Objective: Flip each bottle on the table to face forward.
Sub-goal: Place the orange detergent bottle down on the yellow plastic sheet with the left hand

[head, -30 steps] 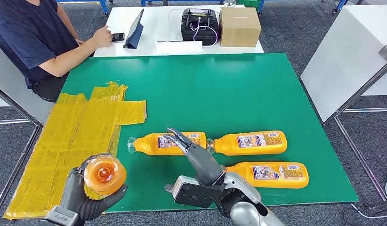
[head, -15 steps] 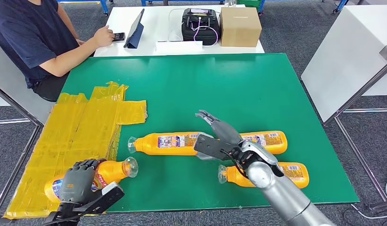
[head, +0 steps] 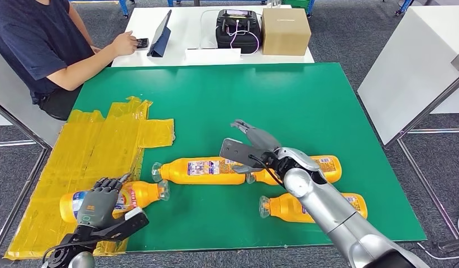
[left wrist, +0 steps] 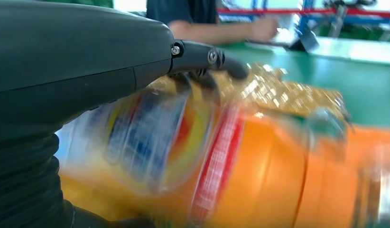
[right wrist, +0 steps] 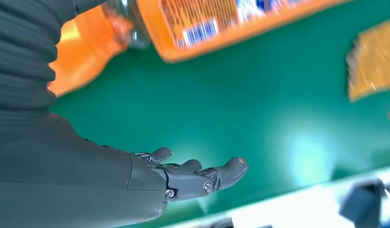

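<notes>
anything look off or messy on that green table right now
One oddity: a patch of crinkled yellow tape covers the green table's left side. The left hand is open over one bottle lying across its edge. Nothing looks spilled or damaged.

Right hand (right wrist: 183, 175) at lower centre of frame, fingers spread, empty, above green table (right wrist: 259, 109). Orange bottle (right wrist: 221, 21) along top edge. Yellow tape patch (right wrist: 373, 57) at right edge.

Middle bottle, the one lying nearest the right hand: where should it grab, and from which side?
Around the labelled body of the middle bottle, from above. It lies flat with its long side open, cap end toward the yellow tape patch. The right hand hovers open just past its base end; the tapered neck would likely slip.
</notes>
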Robot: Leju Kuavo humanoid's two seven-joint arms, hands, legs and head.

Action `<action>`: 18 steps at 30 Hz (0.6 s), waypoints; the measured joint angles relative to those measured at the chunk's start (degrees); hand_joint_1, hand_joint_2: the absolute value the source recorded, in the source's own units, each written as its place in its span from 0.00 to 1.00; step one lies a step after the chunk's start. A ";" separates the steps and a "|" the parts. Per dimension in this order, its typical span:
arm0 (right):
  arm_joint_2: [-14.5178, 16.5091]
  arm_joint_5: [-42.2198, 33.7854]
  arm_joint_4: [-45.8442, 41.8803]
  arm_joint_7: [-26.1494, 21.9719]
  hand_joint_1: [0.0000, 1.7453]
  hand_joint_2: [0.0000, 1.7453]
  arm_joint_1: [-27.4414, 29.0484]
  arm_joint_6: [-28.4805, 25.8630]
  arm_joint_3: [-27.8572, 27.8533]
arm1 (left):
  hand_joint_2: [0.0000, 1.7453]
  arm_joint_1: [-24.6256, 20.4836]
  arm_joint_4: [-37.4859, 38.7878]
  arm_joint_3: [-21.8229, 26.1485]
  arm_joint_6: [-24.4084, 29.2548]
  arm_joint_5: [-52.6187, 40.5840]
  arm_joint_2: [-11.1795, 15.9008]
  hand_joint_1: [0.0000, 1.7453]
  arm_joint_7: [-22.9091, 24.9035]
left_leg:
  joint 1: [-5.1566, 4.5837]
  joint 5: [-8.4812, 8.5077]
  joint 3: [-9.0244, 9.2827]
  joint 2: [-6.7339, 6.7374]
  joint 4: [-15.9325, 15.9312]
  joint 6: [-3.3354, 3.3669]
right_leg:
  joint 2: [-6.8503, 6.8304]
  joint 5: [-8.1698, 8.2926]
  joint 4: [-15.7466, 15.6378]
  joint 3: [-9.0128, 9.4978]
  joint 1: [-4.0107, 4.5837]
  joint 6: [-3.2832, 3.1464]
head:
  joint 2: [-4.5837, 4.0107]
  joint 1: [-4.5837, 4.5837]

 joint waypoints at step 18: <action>1.88 6.81 13.68 -1.35 0.00 1.00 -0.57 -2.95 3.47 | 1.00 2.97 -8.18 0.74 -5.76 18.66 1.87 0.00 -5.25 | 0.00 0.00 -0.08 -0.04 0.00 0.00 | -0.03 0.00 0.00 -0.07 -0.01 0.00 | 0.00 0.00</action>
